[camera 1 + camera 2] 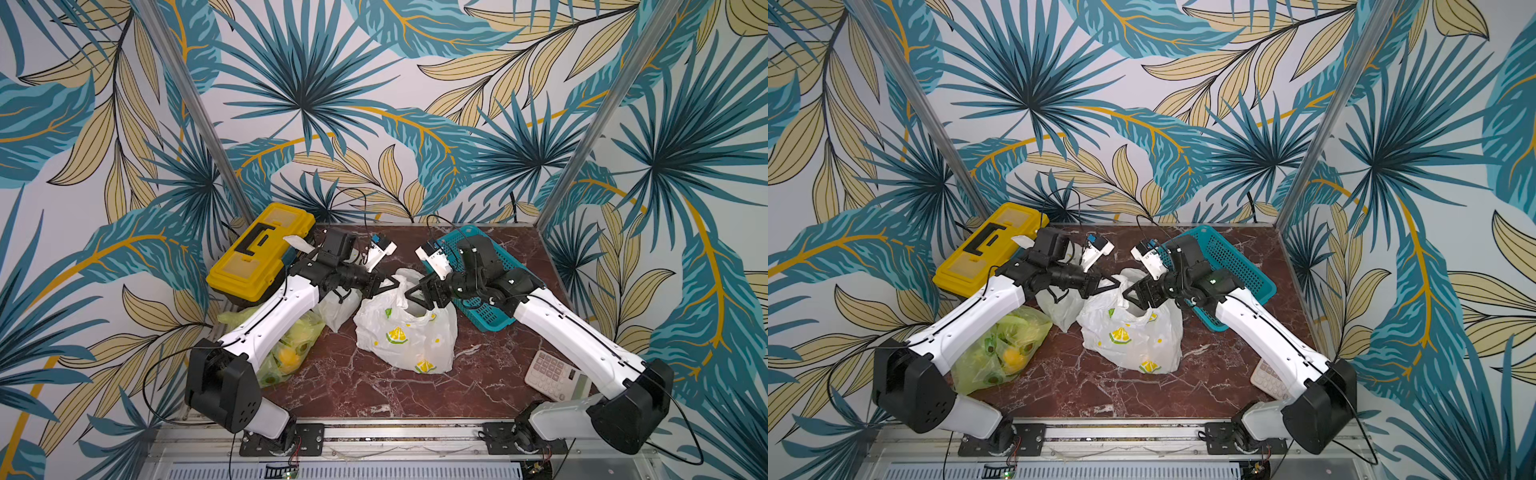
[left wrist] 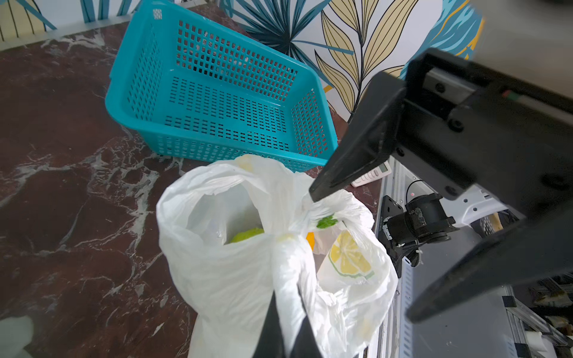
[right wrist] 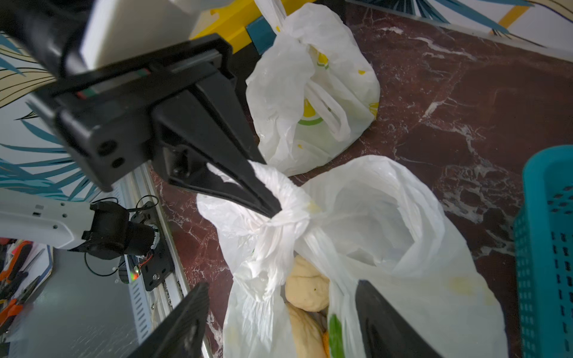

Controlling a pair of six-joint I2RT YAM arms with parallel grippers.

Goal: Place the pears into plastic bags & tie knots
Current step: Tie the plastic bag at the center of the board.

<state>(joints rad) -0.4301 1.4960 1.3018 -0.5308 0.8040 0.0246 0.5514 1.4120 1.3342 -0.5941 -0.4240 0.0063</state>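
A white plastic bag with lemon-slice prints (image 1: 405, 332) (image 1: 1133, 336) stands mid-table with its mouth open. My left gripper (image 1: 392, 284) (image 2: 288, 305) is shut on a twisted handle of this bag, also seen in the right wrist view (image 3: 273, 210). My right gripper (image 1: 417, 297) (image 3: 280, 283) is open, its fingers straddling the bag's gathered top without pinching it. Inside the bag lie cream pears (image 3: 307, 291) and a green pear (image 2: 246, 235). A lime-green bag (image 1: 291, 345) holding fruit lies under the left arm. Another white bag (image 1: 338, 309) (image 3: 310, 86) sits behind it.
An empty teal mesh basket (image 1: 490, 266) (image 2: 217, 93) stands at the back right under the right arm. A yellow toolbox (image 1: 257, 253) rests at the back left. A calculator (image 1: 552, 374) lies near the right arm's base.
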